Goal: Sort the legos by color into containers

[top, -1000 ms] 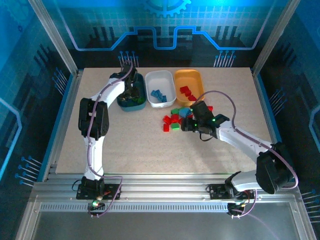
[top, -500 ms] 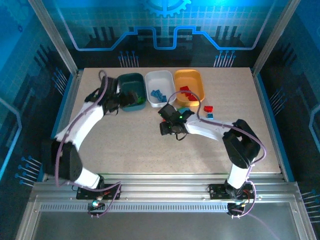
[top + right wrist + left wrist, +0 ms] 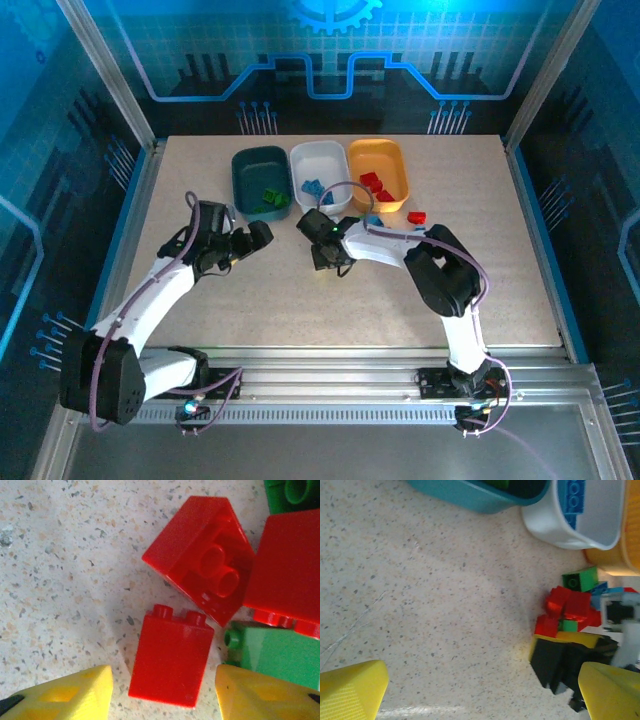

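Observation:
In the right wrist view a red lego (image 3: pixel 172 655) lies on its side between my right gripper's (image 3: pixel 160 695) yellow fingertips (image 3: pixel 65 695), with a gap on each side. More red legos (image 3: pixel 200 570) and a green one (image 3: pixel 275 655) crowd its right. My right gripper (image 3: pixel 325 255) is low at the pile's left end. My left gripper (image 3: pixel 255 237) hangs wide open and empty over bare table, left of the pile (image 3: pixel 570 610). The teal container (image 3: pixel 262 182) holds green legos, the white one (image 3: pixel 319 176) blue, the orange one (image 3: pixel 378 172) red.
A stray red lego (image 3: pixel 416 216) lies right of the pile, below the orange container. The right gripper's black body (image 3: pixel 565 665) sits close to my left gripper's right fingertip (image 3: pixel 610 690). The three containers stand side by side at the back.
My left arm drew back from the teal container toward the table's middle-left and its jaws opened wide. My right arm swung left along the pile and its jaws narrowed around a red lego.

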You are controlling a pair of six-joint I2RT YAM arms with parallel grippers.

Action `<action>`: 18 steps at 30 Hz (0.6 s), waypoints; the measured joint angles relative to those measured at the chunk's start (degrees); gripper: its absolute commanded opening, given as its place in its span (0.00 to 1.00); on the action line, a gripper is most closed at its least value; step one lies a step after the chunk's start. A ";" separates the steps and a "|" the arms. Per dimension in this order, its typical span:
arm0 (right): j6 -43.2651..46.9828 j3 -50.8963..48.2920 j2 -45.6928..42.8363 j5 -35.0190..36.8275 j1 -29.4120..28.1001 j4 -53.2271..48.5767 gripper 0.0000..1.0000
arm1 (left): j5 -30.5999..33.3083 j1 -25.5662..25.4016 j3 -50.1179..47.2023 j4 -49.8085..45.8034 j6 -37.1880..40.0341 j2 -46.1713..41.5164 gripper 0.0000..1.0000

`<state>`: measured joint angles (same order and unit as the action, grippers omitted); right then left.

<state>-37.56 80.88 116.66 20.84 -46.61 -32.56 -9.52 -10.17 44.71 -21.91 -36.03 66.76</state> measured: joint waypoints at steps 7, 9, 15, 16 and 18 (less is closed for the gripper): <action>-0.15 2.16 2.19 0.09 -0.50 -0.74 0.41 | -0.74 0.00 -1.36 1.29 -0.11 -0.11 0.99; -0.59 2.51 2.51 -0.02 -0.72 -0.63 0.35 | -0.90 0.00 -1.38 1.33 -0.13 0.04 0.99; -1.07 -0.57 0.28 1.16 -1.27 1.40 0.29 | -1.16 0.00 -1.40 1.68 -0.52 0.31 0.99; -1.05 -1.68 -0.74 1.27 -1.42 1.46 0.29 | -1.36 0.00 -1.46 1.70 -0.57 0.31 0.99; -1.01 -3.48 -3.43 1.51 -1.92 1.29 0.29 | -1.77 0.00 -1.84 1.90 -1.01 0.31 0.99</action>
<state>-38.57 77.41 113.23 22.35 -48.53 -31.27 -11.29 -10.17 42.87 -20.01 -37.04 67.07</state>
